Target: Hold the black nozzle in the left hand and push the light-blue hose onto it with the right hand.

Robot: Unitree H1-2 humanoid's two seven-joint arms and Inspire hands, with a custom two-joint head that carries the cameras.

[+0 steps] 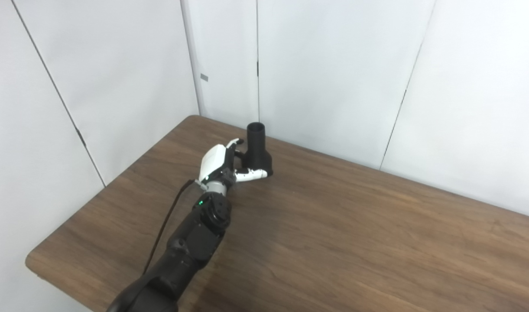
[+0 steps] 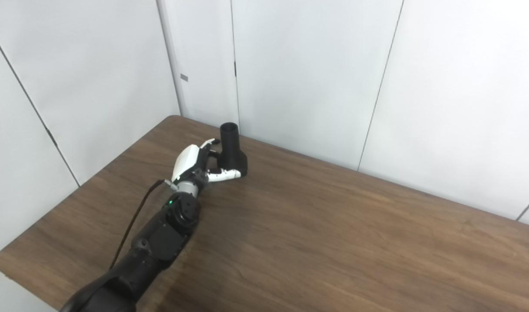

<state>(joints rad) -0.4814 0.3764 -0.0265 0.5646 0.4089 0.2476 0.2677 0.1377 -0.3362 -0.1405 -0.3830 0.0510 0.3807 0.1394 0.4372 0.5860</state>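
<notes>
A: We log the matte black plastic nozzle point(image 1: 258, 149) standing upright on the dark brown wood-grain counter point(image 1: 355, 242), wide base down and narrow round mouth facing up. It sits near the counter's far left corner, close to the white panelled wall point(image 1: 333, 73).

B: Agreed. We note the left hand point(image 1: 223, 164), white-shelled with black fingers, reaching in on its black arm point(image 1: 190, 247) from the lower left. It is right beside the nozzle on its left side.

A: State of the fingers point(image 1: 235, 143)?

B: We see them spread around the nozzle's lower body, the white thumb lying across the front of the base. Whether they press the nozzle or merely sit against it, we cannot tell from either eye view.

A: A thin black cable point(image 1: 162, 229) runs along the arm. The right hand is outside both views.
</notes>
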